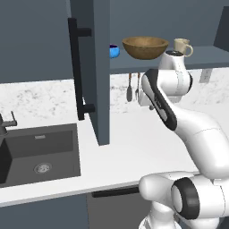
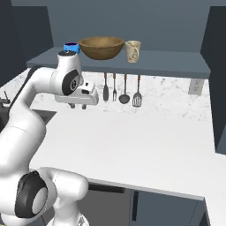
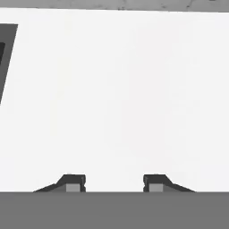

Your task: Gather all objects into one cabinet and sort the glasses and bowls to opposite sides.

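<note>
The gripper (image 3: 111, 183) hangs over the bare white counter (image 3: 116, 98), its fingers spread apart with nothing between them. The arm is folded, elbow bent, hand level just under the shelf. Beyond it, in the open cabinet (image 1: 91, 67), the blue bowl (image 2: 70, 47) and wooden bowl (image 2: 101, 47) stand close together at the left, the beige mug (image 2: 133, 51) just to their right, probably placed as part of the sorting. The orange-red cup cannot be made out.
</note>
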Robot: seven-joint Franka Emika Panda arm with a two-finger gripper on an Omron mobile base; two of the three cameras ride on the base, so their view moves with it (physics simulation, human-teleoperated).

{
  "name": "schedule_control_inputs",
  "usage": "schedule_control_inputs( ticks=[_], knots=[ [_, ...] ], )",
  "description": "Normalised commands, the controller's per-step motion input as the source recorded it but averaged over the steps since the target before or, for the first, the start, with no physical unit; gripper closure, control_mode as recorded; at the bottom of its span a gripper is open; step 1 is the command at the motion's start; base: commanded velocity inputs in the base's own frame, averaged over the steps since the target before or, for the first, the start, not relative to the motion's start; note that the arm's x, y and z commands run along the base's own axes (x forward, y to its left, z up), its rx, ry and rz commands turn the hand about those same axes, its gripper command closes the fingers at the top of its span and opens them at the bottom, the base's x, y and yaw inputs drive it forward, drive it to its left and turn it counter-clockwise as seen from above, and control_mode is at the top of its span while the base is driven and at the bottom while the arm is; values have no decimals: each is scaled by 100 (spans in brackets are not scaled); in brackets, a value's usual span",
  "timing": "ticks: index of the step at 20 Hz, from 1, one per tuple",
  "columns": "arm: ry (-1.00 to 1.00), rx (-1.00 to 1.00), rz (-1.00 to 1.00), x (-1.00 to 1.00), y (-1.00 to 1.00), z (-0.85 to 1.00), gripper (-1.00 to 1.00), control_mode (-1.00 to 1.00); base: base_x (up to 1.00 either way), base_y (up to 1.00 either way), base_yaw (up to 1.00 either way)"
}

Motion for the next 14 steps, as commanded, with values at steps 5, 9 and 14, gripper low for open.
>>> schedule_control_inputs(
  ticks=[5,9,14],
  knots=[
    [0,0,-1,-28,0,0,-100,-100,0,0,0],
    [0,0,-6,-95,0,0,-100,-100,0,0,0],
    [0,0,-5,-100,0,0,-100,-100,0,0,0]
  ],
)
